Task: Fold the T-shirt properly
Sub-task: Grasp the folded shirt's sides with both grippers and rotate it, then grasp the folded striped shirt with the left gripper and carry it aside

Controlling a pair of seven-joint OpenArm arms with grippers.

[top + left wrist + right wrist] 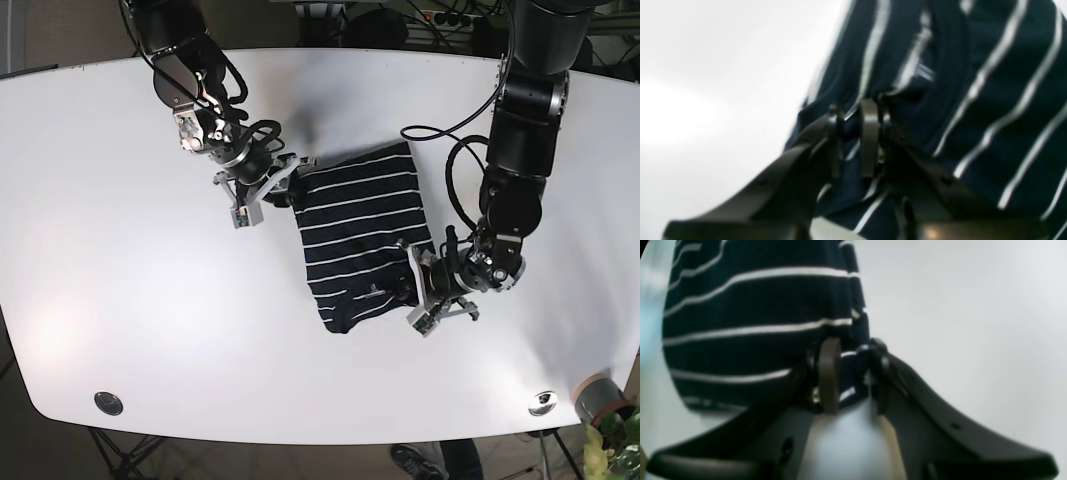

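A navy T-shirt (pixel 358 234) with thin white stripes lies partly folded in the middle of the white table. In the base view my left gripper (pixel 412 287) holds the shirt's near right edge. Up close, the left gripper (pixel 858 133) is shut on a bunched fold of the T-shirt (pixel 973 66). My right gripper (pixel 288 187) grips the far left corner. In its wrist view the right gripper (pixel 850 373) is shut on the edge of the T-shirt (pixel 756 306), with striped cloth between the pads.
The white table (pixel 120 300) spreads wide on both sides of the shirt. A cable (pixel 450 185) loops beside the left arm. Two round metal fittings (pixel 108 403) sit near the front edge. A small pot with a plant (pixel 600 400) stands at the front right corner.
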